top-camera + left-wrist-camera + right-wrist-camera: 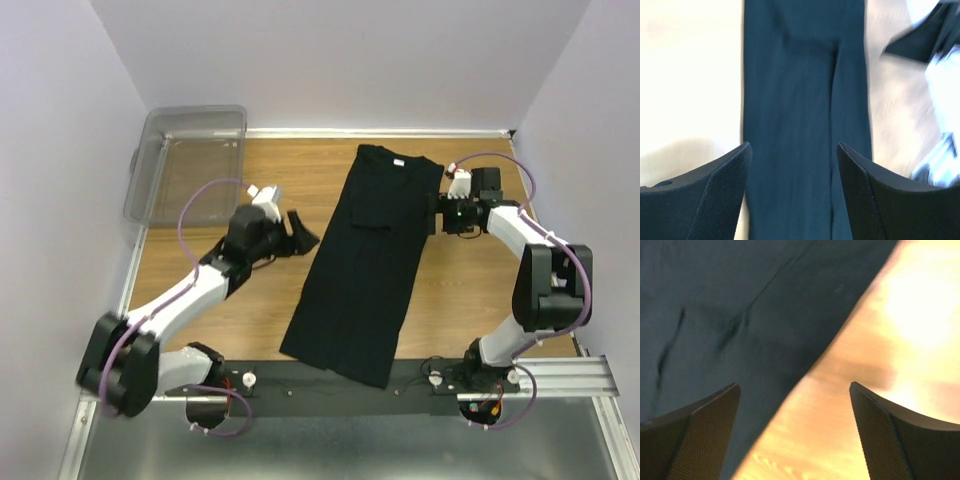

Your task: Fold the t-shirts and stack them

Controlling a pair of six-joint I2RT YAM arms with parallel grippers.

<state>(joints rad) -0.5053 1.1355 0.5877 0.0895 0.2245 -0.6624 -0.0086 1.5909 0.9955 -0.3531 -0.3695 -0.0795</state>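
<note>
Lengthwise folded, the black t-shirt (pixel 362 262) lies between the gaping left tool (pixel 302 233) and right tool (pixel 437 215).

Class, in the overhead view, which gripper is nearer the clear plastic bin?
Left. The left gripper hangs open between the bin and the t-shirt, near the shirt's left edge. The right gripper is beyond the shirt, at its right edge.

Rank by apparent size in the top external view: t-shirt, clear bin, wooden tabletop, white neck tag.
1. wooden tabletop
2. t-shirt
3. clear bin: not far behind the t-shirt. Its raised walls sit nearer the camera, so that gap is unsure.
4. white neck tag: a tiny speck
</note>
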